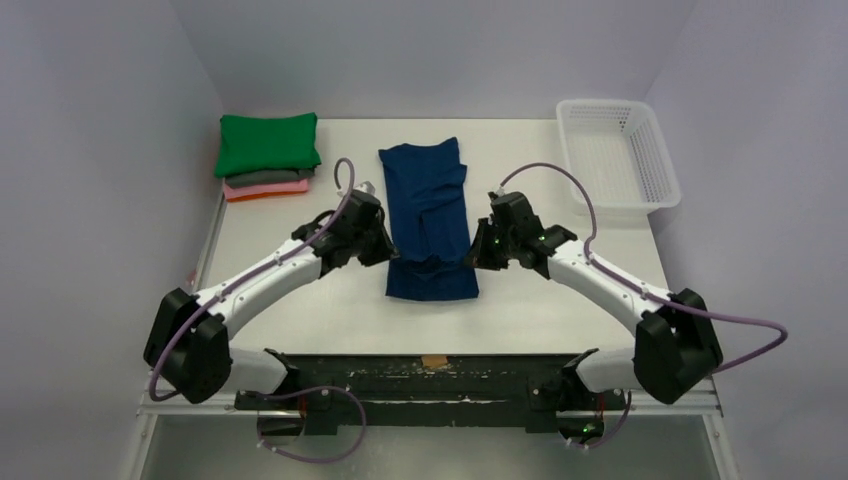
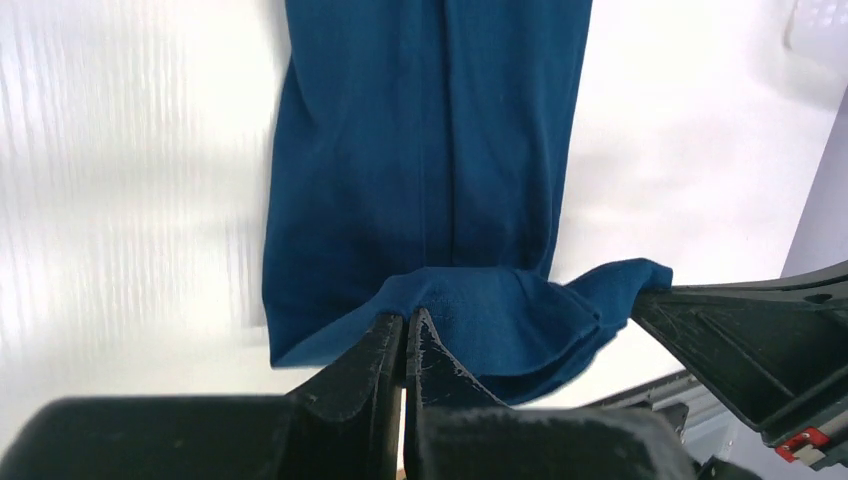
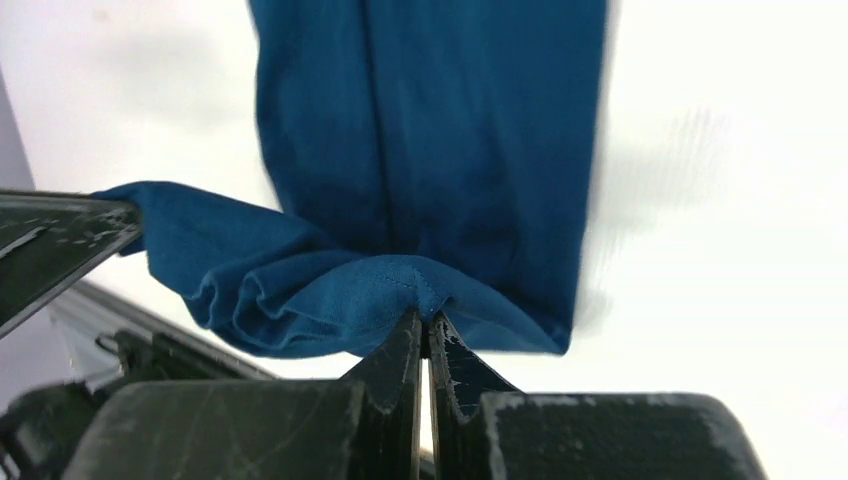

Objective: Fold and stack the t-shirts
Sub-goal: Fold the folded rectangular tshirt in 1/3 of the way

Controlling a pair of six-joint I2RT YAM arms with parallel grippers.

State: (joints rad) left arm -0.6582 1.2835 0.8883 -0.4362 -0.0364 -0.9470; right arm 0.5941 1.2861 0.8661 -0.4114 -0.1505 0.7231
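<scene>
A dark navy t-shirt (image 1: 428,215) lies as a long narrow strip in the middle of the table, its print hidden. My left gripper (image 1: 381,248) is shut on the shirt's near hem at its left side; the left wrist view shows the pinched cloth (image 2: 470,310) above the gripper (image 2: 405,320). My right gripper (image 1: 477,250) is shut on the hem at its right side, with the gripper (image 3: 427,320) pinching the hem (image 3: 340,290) in the right wrist view. The near end is lifted and bunched between them. A folded stack, green t-shirt (image 1: 266,143) over grey (image 1: 268,179) and pink-orange (image 1: 265,191), sits at the far left.
A white mesh basket (image 1: 618,153) stands at the far right corner of the table. The table's near edge has a dark rail (image 1: 430,375) between the arm bases. Walls close in on the left, back and right.
</scene>
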